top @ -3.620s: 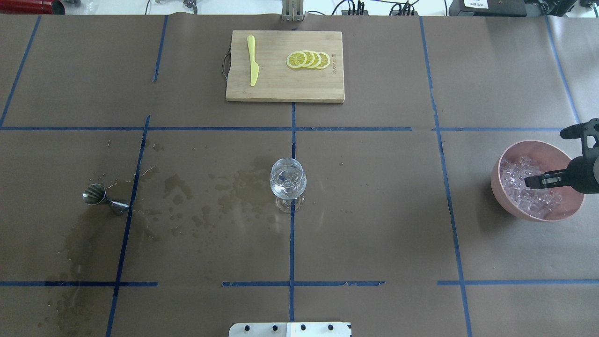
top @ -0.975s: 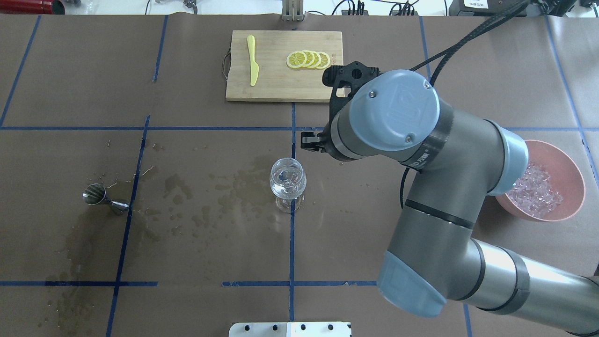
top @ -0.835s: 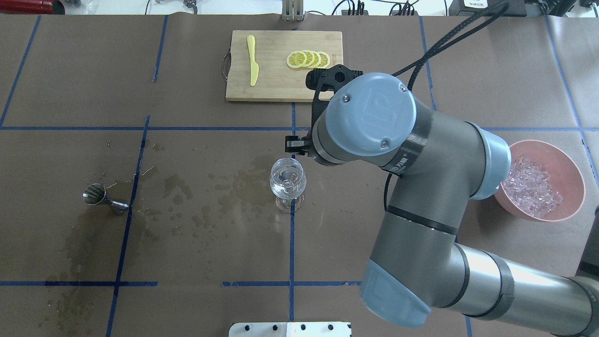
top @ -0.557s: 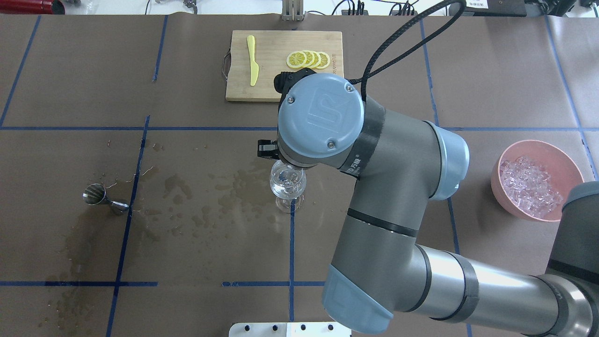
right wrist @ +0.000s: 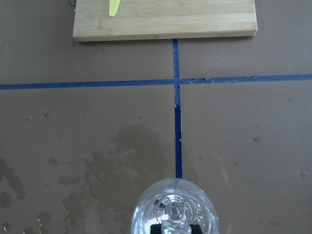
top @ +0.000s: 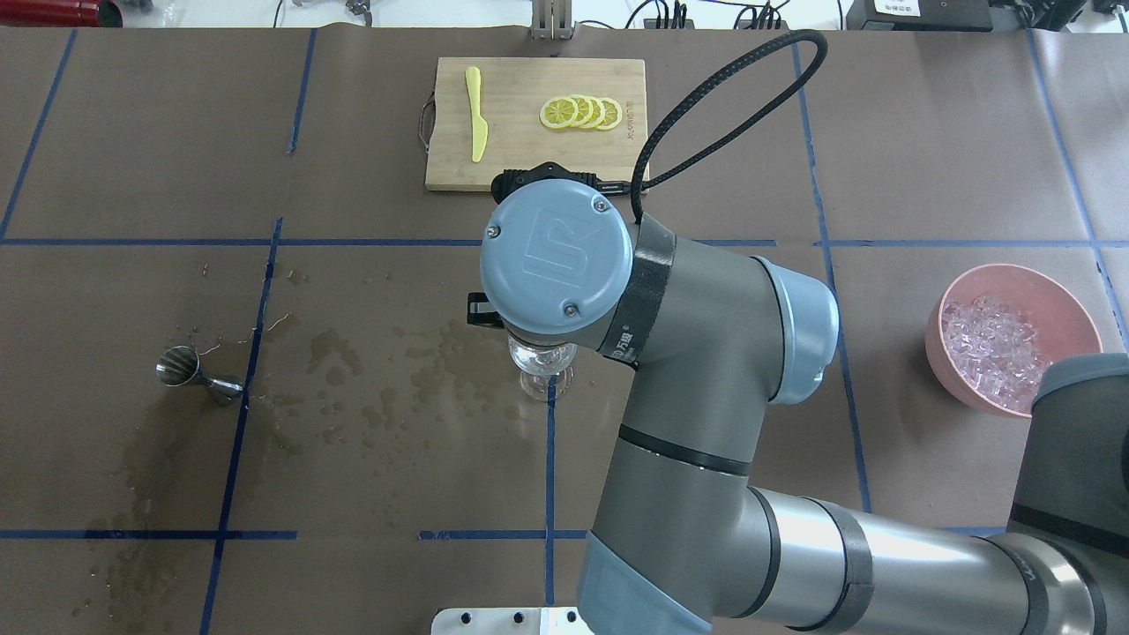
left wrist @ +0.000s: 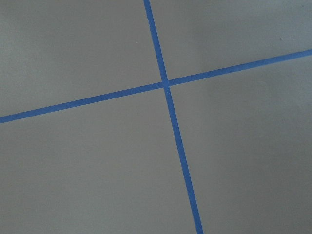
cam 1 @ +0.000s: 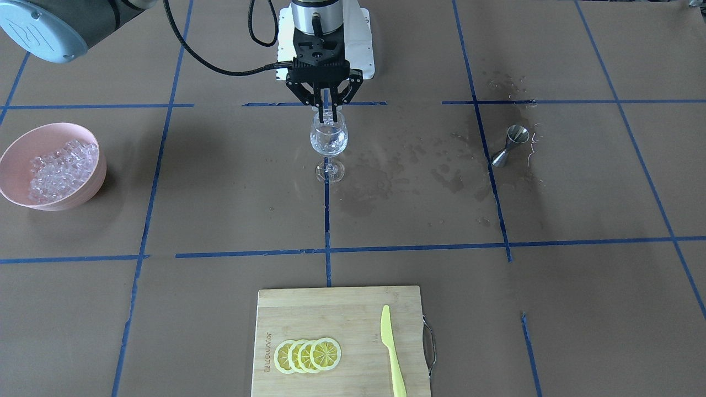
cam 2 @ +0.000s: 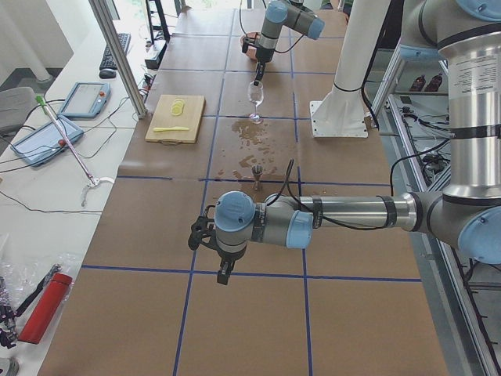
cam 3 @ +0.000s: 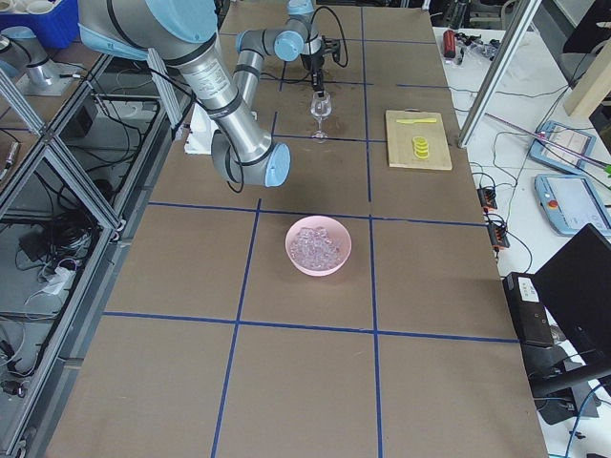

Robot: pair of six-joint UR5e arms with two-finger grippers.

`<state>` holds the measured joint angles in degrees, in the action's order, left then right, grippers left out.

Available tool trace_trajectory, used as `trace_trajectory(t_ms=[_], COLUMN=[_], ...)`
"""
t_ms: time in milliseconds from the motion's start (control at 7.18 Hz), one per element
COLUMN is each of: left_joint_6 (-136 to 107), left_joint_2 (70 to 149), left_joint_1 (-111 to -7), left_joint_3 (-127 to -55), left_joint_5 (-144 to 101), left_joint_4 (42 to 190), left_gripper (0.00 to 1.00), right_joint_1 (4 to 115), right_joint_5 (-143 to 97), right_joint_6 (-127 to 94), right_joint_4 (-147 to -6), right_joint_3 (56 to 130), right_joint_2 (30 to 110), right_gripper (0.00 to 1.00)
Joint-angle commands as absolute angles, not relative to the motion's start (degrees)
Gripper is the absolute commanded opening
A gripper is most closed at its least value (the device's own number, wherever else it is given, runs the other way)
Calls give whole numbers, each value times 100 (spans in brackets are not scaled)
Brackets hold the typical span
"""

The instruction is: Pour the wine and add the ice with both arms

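The right gripper (cam 1: pixel 327 114) hangs straight over the mouth of the wine glass (cam 1: pixel 329 146), fingertips just above the rim. Its jaws are drawn almost together, pinching what looks like a clear ice cube (cam 1: pixel 327 119). The right arm (top: pixel 706 353) reaches in above the glass and hides most of it in the overhead view.

The glass stands upright on a blue tape line. A small pool of wine (cam 1: pixel 329 150), clear as water, sits in the bottom of its bowl. Wet patches (cam 1: pixel 397 171) darken the table on the robot's left of the glass.

The rest of the ice (cam 1: pixel 58 168) lies heaped in a pink bowl (cam 1: pixel 27 146), well apart from the glass on the robot's right. A steel jigger (cam 1: pixel 510 144) stands upright well to the glass's other side.

Beyond the glass, away from the robot, a wooden cutting board (cam 1: pixel 342 309) carries overlapping lemon slices (cam 1: pixel 308 355) and a yellow knife (cam 1: pixel 391 350).

The left gripper (cam 2: pixel 225 274) hovers over bare table far from the glass, past the jigger. Whether its jaws are parted I cannot tell.
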<state>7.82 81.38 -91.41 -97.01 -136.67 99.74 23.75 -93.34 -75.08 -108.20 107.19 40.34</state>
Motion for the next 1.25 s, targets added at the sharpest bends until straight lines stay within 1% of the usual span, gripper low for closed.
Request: trace_trajectory(t_ms=[0,139,278,835,975,1114], left_joint_6=[791,791,791,791,791,791], left_joint_2=[8121,8112,8086,8077,8077,8077], left_joint_1=[-9141,-9141,-9141,-9149,-9149,-9141], left_joint_3=[-9694,-9694,-9703,-9703,-9703,-9703], left_joint_5=[-13667,-13667,-13667,-13667,-13667,-13667], left_joint_4=[9976,9976,9976,9976,9976,9976], left_gripper=[100,100,100,100,100,100], right_joint_1=[2329,2329,2329,2329,2329,2329], right_joint_5=[-9299,-9308,-9308,-9308,-9308,-9282], right_joint_6=[-7506,-7506,-7506,-7506,-7506,-7506], right_joint_4=[-10828,-10828,-10828,-10828,-10854,-11203], right_joint_3=[10714,10714,10714,10731,10749,10845], right_joint_2=[4043,4026,4025,4025,4025,3982], right_gripper=[20,32,37,38,40,73])
